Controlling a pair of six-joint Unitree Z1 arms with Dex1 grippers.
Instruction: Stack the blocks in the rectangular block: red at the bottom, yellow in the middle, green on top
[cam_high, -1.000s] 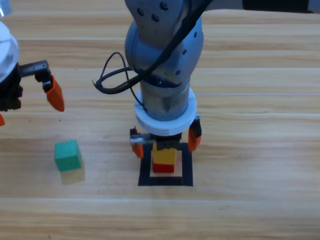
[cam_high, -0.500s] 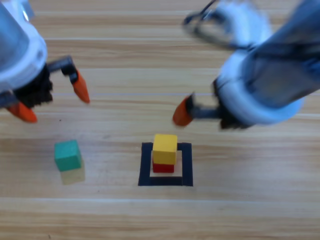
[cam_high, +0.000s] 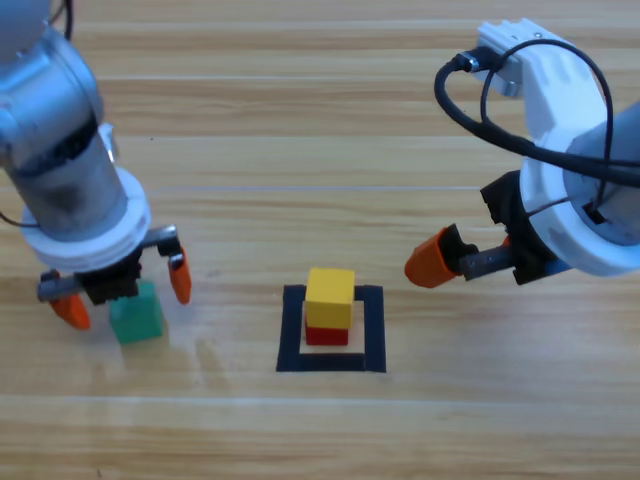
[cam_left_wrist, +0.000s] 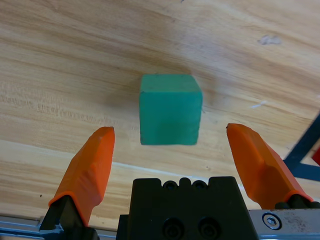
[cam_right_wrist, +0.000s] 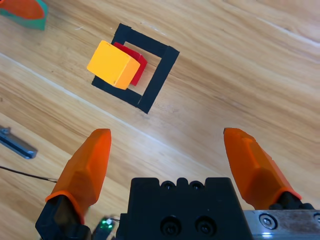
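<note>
**Ana:** Since the earlier frames, we see both arms have shifted. What has changed on the left?

**Ben:** We see the left gripper (cam_high: 122, 295) has come down from the far left edge and now straddles the green cube (cam_high: 137, 314), which sits at about nine o'clock from the black tape square (cam_high: 373, 330). Its two orange jaws stand apart, one on each side of the cube, and we cannot see either one touching it. In the left wrist view the green cube (cam_left_wrist: 170, 116) rests on the wooden table (cam_left_wrist: 60, 60) between the spread jaws of the left gripper (cam_left_wrist: 172, 150), with bare wood showing on both sides.

**Ana:** And the right arm?

**Ben:** We see the right gripper (cam_high: 432, 259), which stood over the square a second ago, has drawn away to about three o'clock of it, well apart from the stack. In its wrist view the right gripper (cam_right_wrist: 170, 150) has its jaws wide apart, holding nothing.

**Ana:** Where are the other cubes?

**Ben:** We see the yellow cube (cam_high: 330, 297) sitting on the red cube (cam_high: 326, 335), inside the tape square. In the right wrist view the yellow cube (cam_right_wrist: 113, 65) sits slightly offset, so part of the red cube (cam_right_wrist: 134, 62) shows beside it within the tape square (cam_right_wrist: 159, 80).
</note>
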